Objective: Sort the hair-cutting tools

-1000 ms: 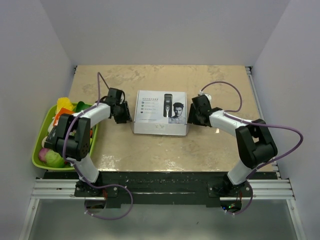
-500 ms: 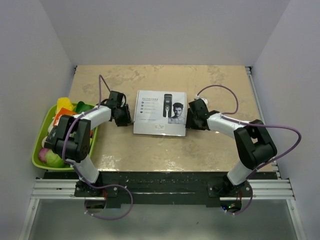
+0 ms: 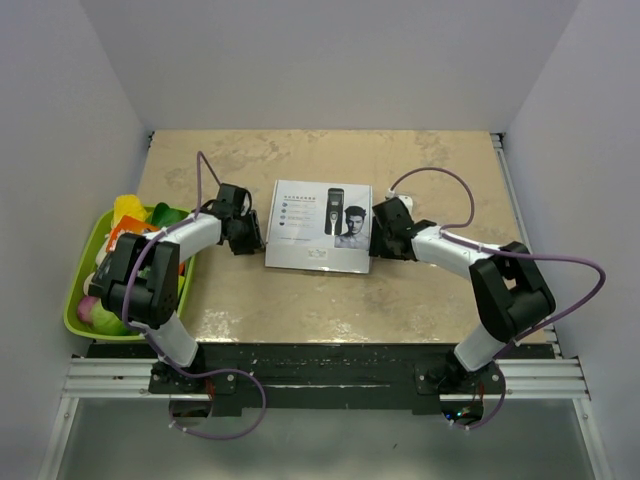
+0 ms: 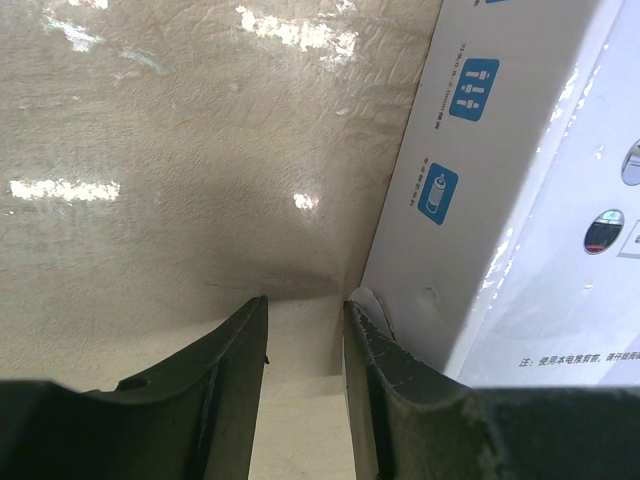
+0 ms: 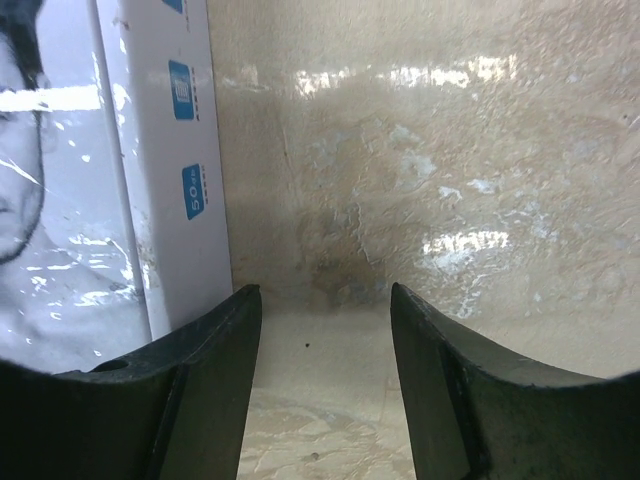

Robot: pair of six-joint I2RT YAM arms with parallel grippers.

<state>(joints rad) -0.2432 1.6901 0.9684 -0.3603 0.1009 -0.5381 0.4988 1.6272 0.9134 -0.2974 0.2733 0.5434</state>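
No clipper, comb attachments or cord show in any view. A closed white box (image 3: pixel 320 225) printed with a clipper and a man's face lies flat at the table's middle. My left gripper (image 3: pixel 252 232) is low at the box's left side. In the left wrist view (image 4: pixel 305 330) its jaws stand a narrow gap apart with only bare table between them, and the right finger (image 4: pixel 375 370) touches the box's (image 4: pixel 520 200) corner flap. My right gripper (image 3: pixel 378 232) is at the box's right side, open and empty (image 5: pixel 325 310), its left finger (image 5: pixel 215 370) beside the box wall (image 5: pixel 130 150).
A green tray (image 3: pixel 70 310) with colourful packets and fruit (image 3: pixel 128 210) sits at the table's left edge, beside my left arm. Purple cables loop over both arms. White walls close in the tan table (image 3: pixel 300 300) on three sides.
My right gripper has shifted slightly at the box's right side. The left gripper has shifted slightly at the box's left side. The box now lies flatter.
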